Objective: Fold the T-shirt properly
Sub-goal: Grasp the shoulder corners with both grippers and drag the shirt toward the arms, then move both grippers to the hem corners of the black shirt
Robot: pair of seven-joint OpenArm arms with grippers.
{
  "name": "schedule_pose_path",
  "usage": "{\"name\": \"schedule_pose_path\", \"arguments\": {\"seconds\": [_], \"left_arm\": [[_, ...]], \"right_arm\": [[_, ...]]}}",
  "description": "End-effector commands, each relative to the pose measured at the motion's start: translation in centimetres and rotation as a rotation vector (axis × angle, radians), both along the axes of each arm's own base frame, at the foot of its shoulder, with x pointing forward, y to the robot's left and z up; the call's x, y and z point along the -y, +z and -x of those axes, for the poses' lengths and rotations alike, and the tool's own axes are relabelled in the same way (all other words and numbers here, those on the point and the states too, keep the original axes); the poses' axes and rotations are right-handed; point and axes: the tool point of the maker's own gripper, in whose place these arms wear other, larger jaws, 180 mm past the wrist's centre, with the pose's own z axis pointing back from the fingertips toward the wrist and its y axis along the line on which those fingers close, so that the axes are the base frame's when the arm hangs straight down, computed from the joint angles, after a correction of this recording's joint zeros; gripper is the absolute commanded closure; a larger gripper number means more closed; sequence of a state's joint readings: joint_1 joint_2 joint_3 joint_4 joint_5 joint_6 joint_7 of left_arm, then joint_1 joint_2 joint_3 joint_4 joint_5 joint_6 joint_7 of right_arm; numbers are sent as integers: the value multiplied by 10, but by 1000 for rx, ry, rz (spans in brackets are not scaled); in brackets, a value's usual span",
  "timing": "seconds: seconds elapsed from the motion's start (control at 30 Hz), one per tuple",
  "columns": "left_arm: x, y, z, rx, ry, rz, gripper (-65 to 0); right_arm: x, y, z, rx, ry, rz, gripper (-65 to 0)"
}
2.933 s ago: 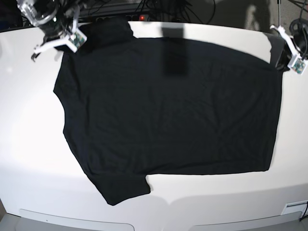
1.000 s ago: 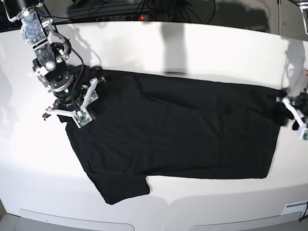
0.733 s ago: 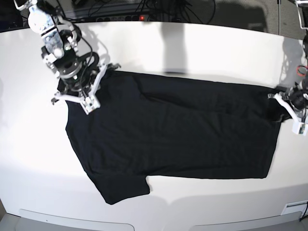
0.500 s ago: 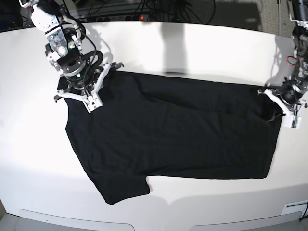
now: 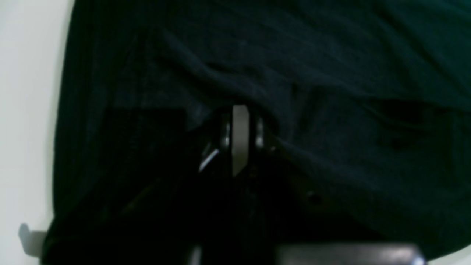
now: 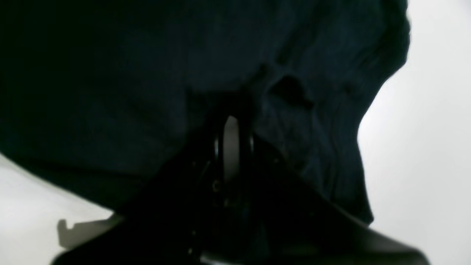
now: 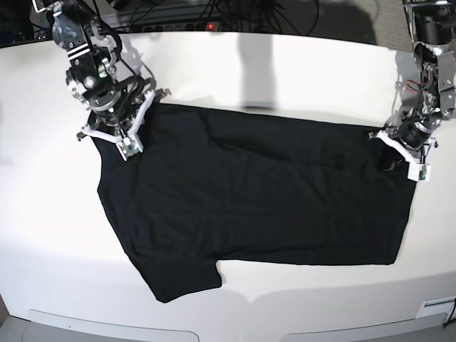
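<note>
**First fold laid over, both grippers at the far edge**

A white table (image 7: 235, 71) fills the base view, with cables and a power strip (image 7: 178, 28) behind its far edge at 12 o'clock. The black T-shirt (image 7: 256, 199) lies spread over the middle of the table, plain side up, with one sleeve pointing to 7 o'clock. Its far part seems already folded toward the near side, because the top edge is straight and a faint doubled band runs under it.

The right gripper (image 7: 117, 132) is at 10 o'clock, on the shirt's far corner. The left gripper (image 7: 405, 153) is at 3 o'clock, on the other far corner. In both wrist views the jaws stand nearly together with dark cloth bunched around them, so each appears to pinch the fabric.

I judge that only one fold is done; the sleeves and the cross folds remain.
</note>
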State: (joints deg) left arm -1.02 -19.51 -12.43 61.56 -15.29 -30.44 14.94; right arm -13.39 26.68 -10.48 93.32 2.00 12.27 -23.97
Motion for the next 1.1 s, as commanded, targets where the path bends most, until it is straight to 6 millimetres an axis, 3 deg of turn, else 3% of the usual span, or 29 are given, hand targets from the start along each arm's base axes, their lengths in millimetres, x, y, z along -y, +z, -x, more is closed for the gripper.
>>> {"name": "schedule_pose_path", "arguments": {"seconds": [0.0, 0.27, 0.53, 0.73, 1.07], "left_arm": [[-8, -10, 15, -56, -11, -32, 0], [13, -24, 80, -120, -121, 11, 0], [36, -5, 125, -110, -201, -1, 0], [50, 12, 137, -82, -250, -13, 0], [48, 34, 126, -37, -260, -50, 0]], "right_arm": [[3, 6, -2, 21, 5, 2, 0], [6, -14, 47, -40, 20, -1, 0], [30, -7, 95, -86, -44, 16, 0], [39, -1, 121, -107, -62, 27, 0], [38, 15, 116, -70, -57, 32, 0]]}}
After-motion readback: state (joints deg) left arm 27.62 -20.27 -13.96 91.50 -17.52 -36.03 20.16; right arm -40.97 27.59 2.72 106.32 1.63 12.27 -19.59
